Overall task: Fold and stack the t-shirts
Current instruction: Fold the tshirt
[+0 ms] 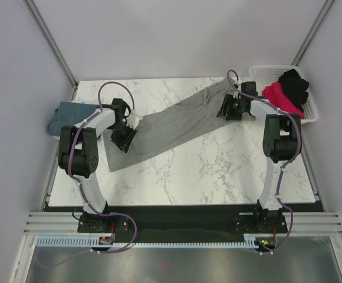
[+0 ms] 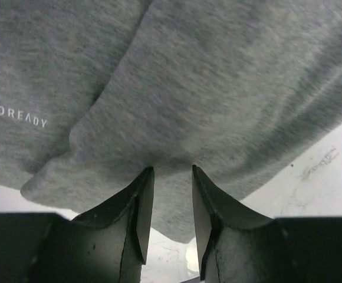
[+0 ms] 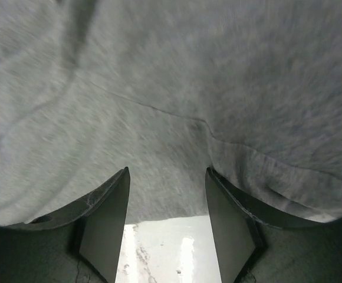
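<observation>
The heather grey t-shirt [image 1: 171,127] lies in a long diagonal band across the marble table, from front left to back right. My left gripper [image 1: 125,138] is at its lower left end. In the left wrist view the jaws [image 2: 173,170] stand a narrow gap apart, with the grey cloth [image 2: 218,88] between and beyond the tips and its white logo text [image 2: 15,116] at the left edge. My right gripper [image 1: 227,108] is at the upper right end. Its jaws [image 3: 166,170] stand wide apart over the cloth's edge [image 3: 159,106]. A folded teal-blue t-shirt [image 1: 71,115] lies at the table's left edge.
A white basket [image 1: 259,72] stands at the back right corner and holds the magenta-pink t-shirt [image 1: 280,97] and the black t-shirt [image 1: 295,84]. Bare marble table [image 1: 218,171] shows in front of the grey shirt. Walls close in on both sides.
</observation>
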`<state>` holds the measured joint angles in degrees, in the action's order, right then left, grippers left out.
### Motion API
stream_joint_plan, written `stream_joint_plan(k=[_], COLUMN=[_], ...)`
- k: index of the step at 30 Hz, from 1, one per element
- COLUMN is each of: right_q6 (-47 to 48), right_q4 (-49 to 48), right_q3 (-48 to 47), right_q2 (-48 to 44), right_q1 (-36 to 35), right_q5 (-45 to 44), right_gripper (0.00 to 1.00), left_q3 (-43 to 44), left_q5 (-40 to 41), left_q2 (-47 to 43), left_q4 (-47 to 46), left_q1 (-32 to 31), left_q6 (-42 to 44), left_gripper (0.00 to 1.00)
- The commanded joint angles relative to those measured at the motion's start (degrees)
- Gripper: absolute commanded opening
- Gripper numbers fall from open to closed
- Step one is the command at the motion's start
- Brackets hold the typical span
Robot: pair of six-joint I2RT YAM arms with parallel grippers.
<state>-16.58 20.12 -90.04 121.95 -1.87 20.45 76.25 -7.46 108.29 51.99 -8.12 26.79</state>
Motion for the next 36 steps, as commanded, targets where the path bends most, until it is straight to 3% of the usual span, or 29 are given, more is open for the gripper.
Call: stream_joint_plan(k=[1,11,36], right_q6=[-1.18,1.11,2.43], right_q4=[-1.05,-0.87,-1.75], right_q3=[1.01,-5.14,-23.16], right_q2=[1.09,6.28,19.46], right_q1=[-0.06,-0.06,-4.02], right_q5=[1.97,0.29,1.00], right_gripper=[0.62,0.63,0.65], left_q3=[2.50,-3.73,-22.37], left_q5=[-0.53,-0.89,-0.10], left_q2=[2.45,5.97,-10.46], left_q4=[-2.51,-2.86,-1.71], left_q1=[0.47,0.39,-9.63], left_q6=[2.83,2.48,-3.06], left_gripper=[0.40,0.40,0.40])
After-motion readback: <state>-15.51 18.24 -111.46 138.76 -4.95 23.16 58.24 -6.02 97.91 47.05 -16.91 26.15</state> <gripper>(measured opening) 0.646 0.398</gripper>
